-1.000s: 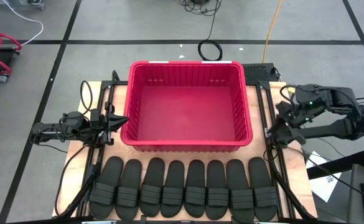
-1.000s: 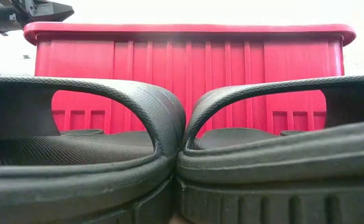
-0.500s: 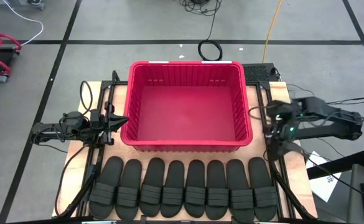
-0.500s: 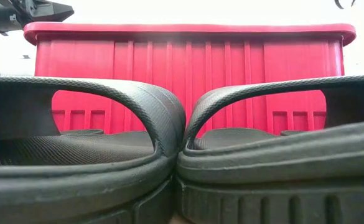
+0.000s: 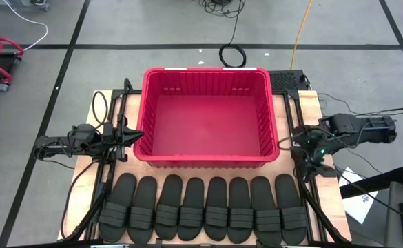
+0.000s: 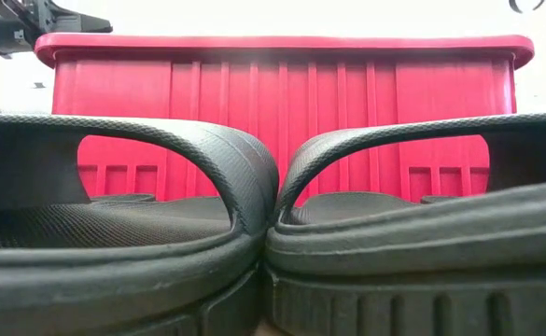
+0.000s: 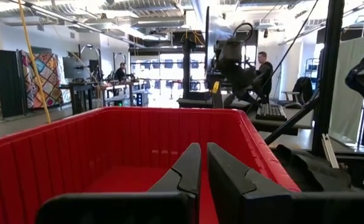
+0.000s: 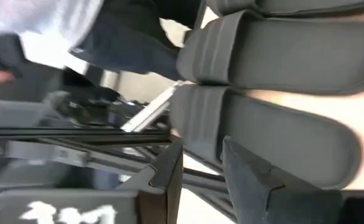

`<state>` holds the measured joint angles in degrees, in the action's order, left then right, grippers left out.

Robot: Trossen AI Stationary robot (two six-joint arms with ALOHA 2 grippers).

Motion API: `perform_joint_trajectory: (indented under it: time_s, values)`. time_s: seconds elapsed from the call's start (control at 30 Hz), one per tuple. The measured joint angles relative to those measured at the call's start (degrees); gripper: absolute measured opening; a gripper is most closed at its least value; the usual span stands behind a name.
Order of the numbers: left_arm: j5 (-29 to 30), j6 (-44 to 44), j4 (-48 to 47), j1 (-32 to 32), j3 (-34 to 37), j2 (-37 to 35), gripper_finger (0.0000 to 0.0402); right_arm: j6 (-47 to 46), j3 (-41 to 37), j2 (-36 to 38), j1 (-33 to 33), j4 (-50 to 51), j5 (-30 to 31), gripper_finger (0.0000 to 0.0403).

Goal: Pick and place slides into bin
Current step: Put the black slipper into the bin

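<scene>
Several black slides (image 5: 204, 209) lie side by side, soles down, in a row along the table's near edge. Two of them fill the low view (image 6: 254, 233). The red bin (image 5: 208, 117) stands behind the row at the table's middle. My left gripper (image 5: 138, 136) is shut and empty, level beside the bin's left wall, pointing at the bin (image 7: 107, 149). My right gripper (image 5: 308, 165) is open and empty to the right of the bin's near right corner. It points toward the near edge, at the right end of the row (image 8: 275, 143).
Black frame rails (image 5: 105, 172) run along both table sides, next to each arm. A black box (image 5: 287, 79) sits at the far right corner. People show in the room beyond the table (image 7: 264, 65), and one stands near the row's right end (image 8: 119, 31).
My right gripper has gone toward the table's near edge, from beside the bin's right wall to its near right corner. It has turned from facing the bin to facing the near edge and the slides. The slides and the bin have stayed put.
</scene>
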<state>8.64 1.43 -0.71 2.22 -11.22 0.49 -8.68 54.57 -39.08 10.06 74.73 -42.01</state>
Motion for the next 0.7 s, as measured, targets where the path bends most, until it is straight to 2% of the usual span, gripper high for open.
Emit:
perform_joint_trajectory:
  time_s: [0.1, 0.4, 0.53, 0.63, 0.7]
  values:
    - [0.0, -0.02, -0.81, 0.0, -0.02, 0.0, 0.0031, -0.96, -0.72, -0.71, 4.86, -2.36, 4.25, 0.0104]
    - [0.0, -0.11, -0.9, 0.02, 0.0, 0.0, 0.0031, -16.5, -14.58, -0.74, 18.76, -21.76, 6.52, 0.0083]
    - [0.0, -0.16, -0.89, 0.02, 0.0, 0.0, 0.0031, -20.71, -18.19, -0.19, 24.42, -29.0, 10.2, 0.0069]
    - [0.0, -0.26, -0.89, 0.0, 0.0, 0.0, 0.0031, -21.06, -20.67, -0.12, 27.54, -33.75, 9.44, 0.006]
    - [-0.04, -0.46, -0.87, 0.01, -0.01, 0.0, 0.0031, -21.69, -23.13, -0.16, 28.95, -39.14, 6.0, 0.006]
